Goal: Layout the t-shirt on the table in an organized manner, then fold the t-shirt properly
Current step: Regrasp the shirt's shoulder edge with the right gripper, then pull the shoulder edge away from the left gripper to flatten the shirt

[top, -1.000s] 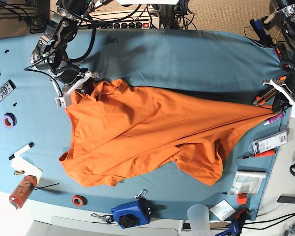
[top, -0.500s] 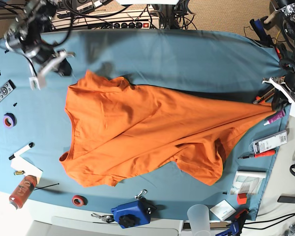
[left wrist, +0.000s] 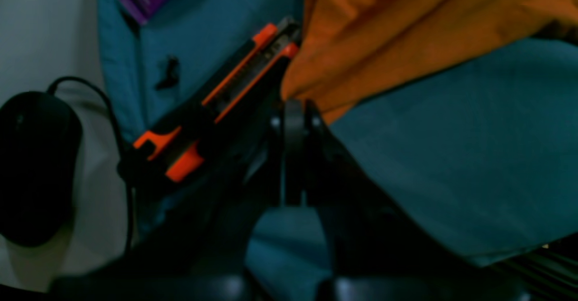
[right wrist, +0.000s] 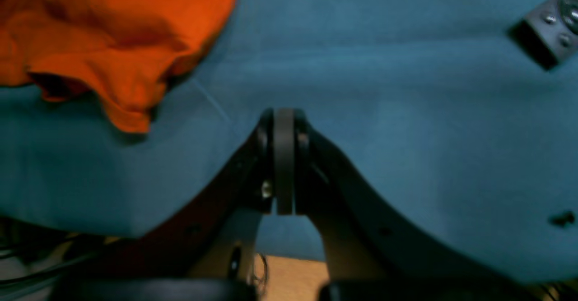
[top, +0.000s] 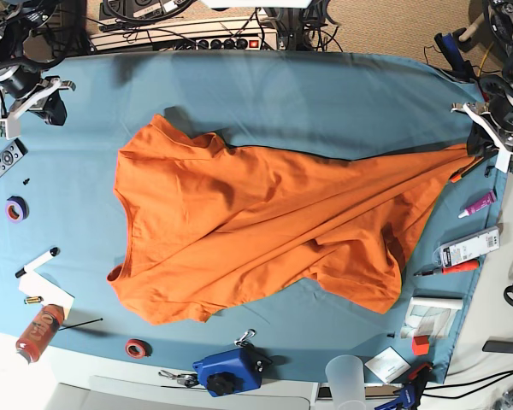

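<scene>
The orange t-shirt (top: 256,231) lies spread and wrinkled across the teal table (top: 308,94), drawn out to a point at the right. My left gripper (top: 479,147) is shut on that stretched corner; the left wrist view shows the black fingertips (left wrist: 293,111) pinching the orange cloth (left wrist: 406,30). My right gripper (top: 26,101) hovers at the far-left back corner, shut and empty. In the right wrist view its closed tips (right wrist: 283,116) hang over bare table, with a shirt edge (right wrist: 113,34) off to the upper left.
A remote (top: 2,164), purple tape roll (top: 16,208), marker (top: 37,261) and red can (top: 39,331) line the left margin. A blue tool (top: 229,371) and plastic cup (top: 346,376) sit at the front. An orange-black utility knife (left wrist: 216,107) and a mouse (left wrist: 31,165) lie beside the left gripper.
My right gripper let go of the shirt's left corner and pulled away to the back left; that corner dropped flat. The left gripper moved slightly toward the back, still holding its corner.
</scene>
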Robot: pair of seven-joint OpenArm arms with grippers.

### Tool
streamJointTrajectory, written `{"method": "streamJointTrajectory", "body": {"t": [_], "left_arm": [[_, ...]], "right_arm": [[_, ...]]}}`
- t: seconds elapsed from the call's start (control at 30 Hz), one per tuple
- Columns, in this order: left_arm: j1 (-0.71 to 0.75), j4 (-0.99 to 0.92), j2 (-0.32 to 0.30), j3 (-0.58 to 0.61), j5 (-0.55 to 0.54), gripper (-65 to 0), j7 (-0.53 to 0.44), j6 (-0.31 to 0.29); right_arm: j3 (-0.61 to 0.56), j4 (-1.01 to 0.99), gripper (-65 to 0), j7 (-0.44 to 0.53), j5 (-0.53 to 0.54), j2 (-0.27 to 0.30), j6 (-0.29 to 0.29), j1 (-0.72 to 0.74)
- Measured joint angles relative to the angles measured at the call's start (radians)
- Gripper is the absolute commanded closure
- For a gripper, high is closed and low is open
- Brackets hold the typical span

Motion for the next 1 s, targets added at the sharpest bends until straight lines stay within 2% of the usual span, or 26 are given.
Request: {"method": "streamJointTrajectory", "body": {"t": [0.03, 0.07, 0.13, 0.17, 0.2, 0.33, 0.43, 0.47, 0.57, 0.8, 1.0], "left_arm": [[0.000, 0.000, 0.000, 0.000, 0.000, 0.0, -0.016, 0.000], [0.000, 0.000, 0.000, 0.000, 0.000, 0.0, -0.029, 0.000], [0.000, 0.000, 0.000, 0.000, 0.000, 0.0, -0.033, 0.000], [0.000, 0.000, 0.000, 0.000, 0.000, 0.0, -0.035, 0.000], [0.000, 0.000, 0.000, 0.000, 0.000, 0.0, -0.035, 0.000], [0.000, 0.000, 0.000, 0.000, 0.000, 0.0, -0.035, 0.000], [0.000, 0.000, 0.000, 0.000, 0.000, 0.0, -0.035, 0.000], [-0.001, 0.000, 0.000, 0.000, 0.000, 0.0, -0.035, 0.000], [0.000, 0.000, 0.000, 0.000, 0.000, 0.0, -0.035, 0.000], [-0.001, 0.000, 0.000, 0.000, 0.000, 0.0, -0.051, 0.000], [0.000, 0.000, 0.000, 0.000, 0.000, 0.0, -0.051, 0.000]], "right_arm": [[-0.006, 0.000, 0.0, 0.000, 0.010, -0.004, 0.000, 0.000], [-0.012, 0.000, -3.7, 0.001, 0.011, -0.011, 0.000, 0.000], [-0.033, 0.000, -19.5, 0.000, 0.009, -0.014, 0.000, -0.006], [-0.042, 0.000, -24.6, 0.000, 0.011, -0.012, 0.000, -0.015], [-0.054, 0.000, -26.5, 0.001, 0.012, -0.011, 0.000, -0.027], [-0.125, -0.004, -26.5, 0.000, -0.008, -0.023, 0.000, -0.064], [-0.215, -0.064, -26.4, 0.147, -0.018, -0.062, 0.000, -0.054], [-0.242, -0.089, -26.4, 0.169, -0.039, -0.076, 0.001, -0.047], [-0.296, -0.172, -26.4, 0.161, -0.095, -0.106, -0.005, -0.016], [-0.393, -0.270, -26.4, 0.188, -0.066, -0.134, 0.001, 0.076], [-0.401, -0.270, -26.3, 0.188, -0.128, -0.157, 0.001, 0.121]]}}
